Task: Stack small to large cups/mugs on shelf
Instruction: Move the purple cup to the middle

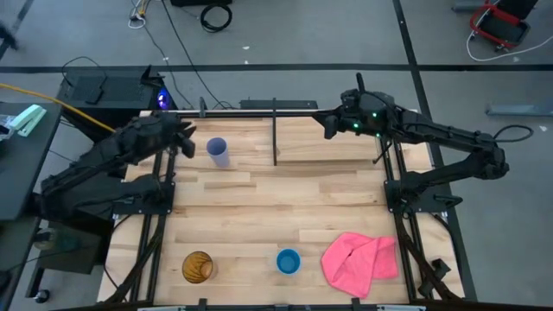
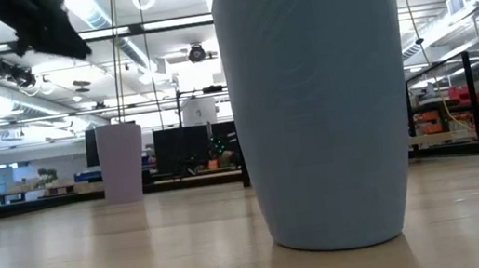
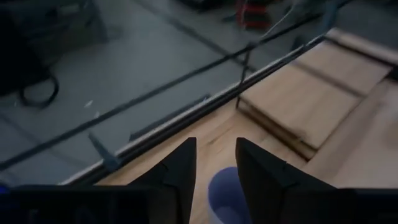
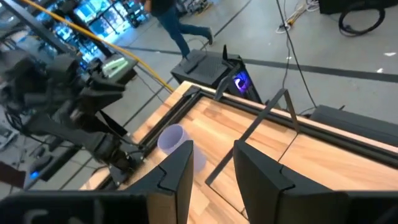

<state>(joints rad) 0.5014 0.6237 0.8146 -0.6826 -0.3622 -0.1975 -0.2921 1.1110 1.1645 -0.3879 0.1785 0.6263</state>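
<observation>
A: What are the arms like?
B: Both are dark, near black, built of jointed segments. The left arm point(image 1: 104, 168) is bulky and boxy along its length; the right arm point(image 1: 441, 138) looks slimmer, with a black cable looping off its far joint.

A: Any markings?
B: Small green lights glow on the right arm's wrist housing point(image 1: 367, 112).

A: And the fingers?
B: Matte black, flat and tapering to angular tips. The left gripper point(image 3: 214, 162) shows two such blades; the right gripper point(image 4: 211, 168) has the same, with stepped inner edges.
</observation>
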